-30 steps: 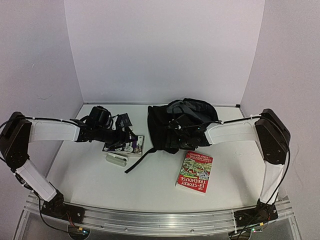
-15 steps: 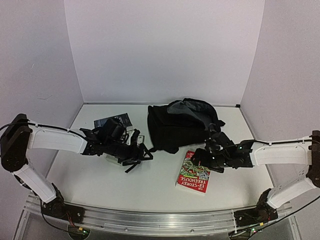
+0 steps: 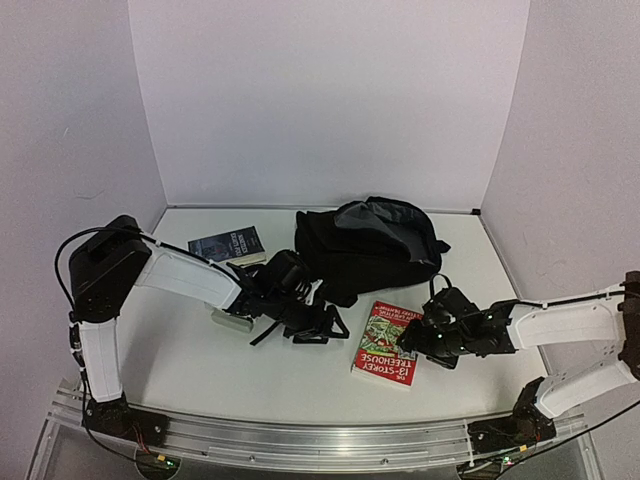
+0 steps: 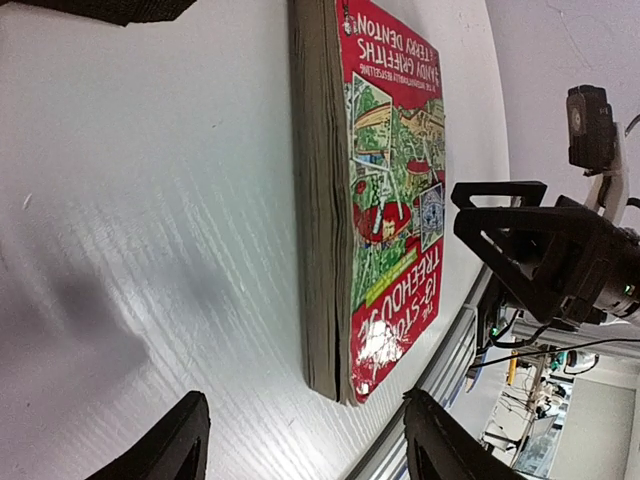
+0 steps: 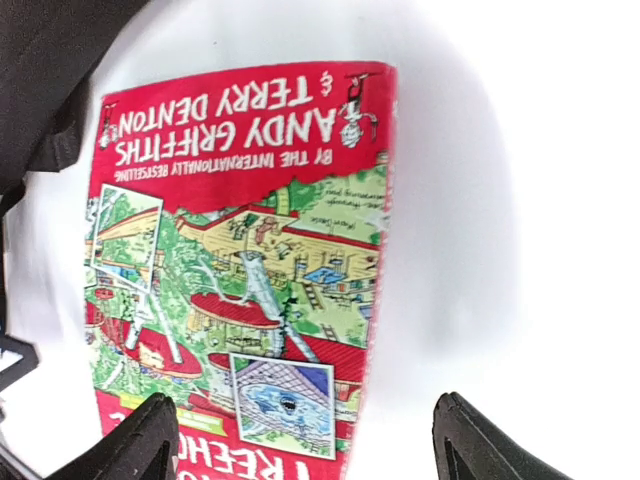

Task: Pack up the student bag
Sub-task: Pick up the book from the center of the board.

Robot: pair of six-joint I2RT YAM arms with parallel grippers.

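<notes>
The student bag [image 3: 365,250] is a black backpack lying at the back centre, its top flap showing grey lining. A red "13-Storey Treehouse" book [image 3: 390,343] lies flat in front of it. My left gripper [image 3: 333,329] is open and empty just left of the book; its wrist view shows the book's page edge [image 4: 320,200] between the spread fingers [image 4: 175,440]. My right gripper [image 3: 413,343] is open and empty, low over the book's right edge; its wrist view looks down on the cover [image 5: 240,270], with the bag's edge [image 5: 50,80] at top left.
A dark book [image 3: 227,244] lies at the back left. A small white case [image 3: 228,320] lies beside my left forearm, partly hidden. A black webbing strap [image 3: 265,330] trails from the bag. The metal rail [image 3: 320,435] runs along the table's front edge.
My left gripper has swung right from the small items to the book's left side. My right gripper has left the bag and come down to the book's right edge.
</notes>
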